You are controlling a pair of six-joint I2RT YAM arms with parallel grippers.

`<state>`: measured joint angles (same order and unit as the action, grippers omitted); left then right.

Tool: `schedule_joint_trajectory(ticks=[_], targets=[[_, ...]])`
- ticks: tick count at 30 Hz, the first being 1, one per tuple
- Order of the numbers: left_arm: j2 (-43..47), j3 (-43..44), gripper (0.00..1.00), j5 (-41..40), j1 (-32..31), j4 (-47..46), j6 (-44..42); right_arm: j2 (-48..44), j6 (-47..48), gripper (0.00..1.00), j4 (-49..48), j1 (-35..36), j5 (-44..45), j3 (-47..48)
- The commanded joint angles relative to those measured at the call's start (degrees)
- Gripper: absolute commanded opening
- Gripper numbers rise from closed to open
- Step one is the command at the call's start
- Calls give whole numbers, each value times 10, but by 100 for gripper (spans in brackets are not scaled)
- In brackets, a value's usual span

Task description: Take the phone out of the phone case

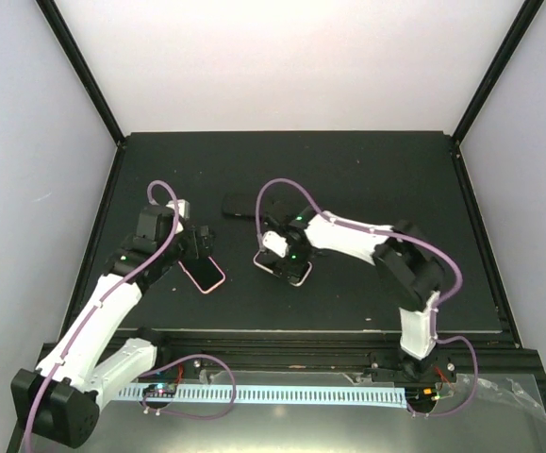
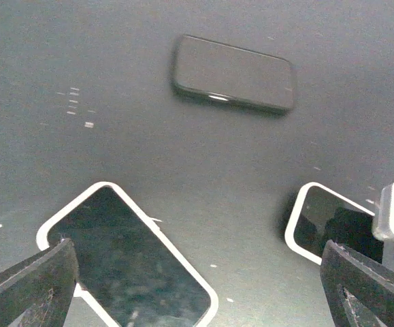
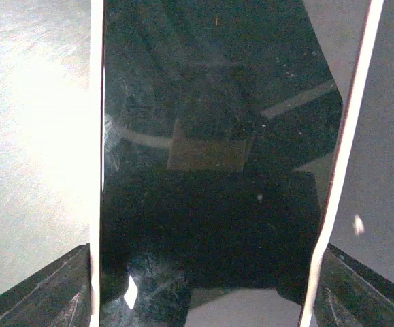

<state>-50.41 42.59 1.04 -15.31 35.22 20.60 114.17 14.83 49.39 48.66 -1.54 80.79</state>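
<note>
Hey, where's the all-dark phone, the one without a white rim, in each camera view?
Top external: the dark phone lies just left of picture centre.
Left wrist: upper middle, lying flat.
Right wrist: not in it.
Shared landmark: the right-hand white-rimmed phone, below-right of it in the top view, at the right edge of the left wrist view, filling the right wrist view.

Table [image 1: 367, 179]: matte black, a few pale specks. Left phone [image 1: 203, 274]: glossy black screen, pinkish-white case rim. Right phone [image 1: 287, 272]: same dark glass, smudged, with a white-pink rim. Third phone [image 2: 234, 73]: black all over. Arms [image 1: 348, 236]: white shells, black joints. Cables [image 1: 278, 181]: purple.
</note>
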Motion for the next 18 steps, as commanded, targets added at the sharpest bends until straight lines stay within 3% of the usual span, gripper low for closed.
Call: schedule_joint_trajectory(ticks=[1,4,6,9,13,18], targets=[[-9,5,98,164,5,-61,2,-170,4,70,-91,-30,-71,-86],[18,-43,93,262,-2,-166,49,-252,-9,70,-158,-63,-106,-166],[38,-85,81,289,-19,-258,101,-291,-18,71,-201,-81,-116,-210],[39,-112,77,238,-81,-332,139,-321,-11,71,-229,-94,-121,-241],[-4,-108,89,152,-174,-386,186,-342,-20,71,-231,-106,-133,-240],[-79,-88,88,72,-225,-408,274,-355,-27,71,-237,-106,-160,-246]])
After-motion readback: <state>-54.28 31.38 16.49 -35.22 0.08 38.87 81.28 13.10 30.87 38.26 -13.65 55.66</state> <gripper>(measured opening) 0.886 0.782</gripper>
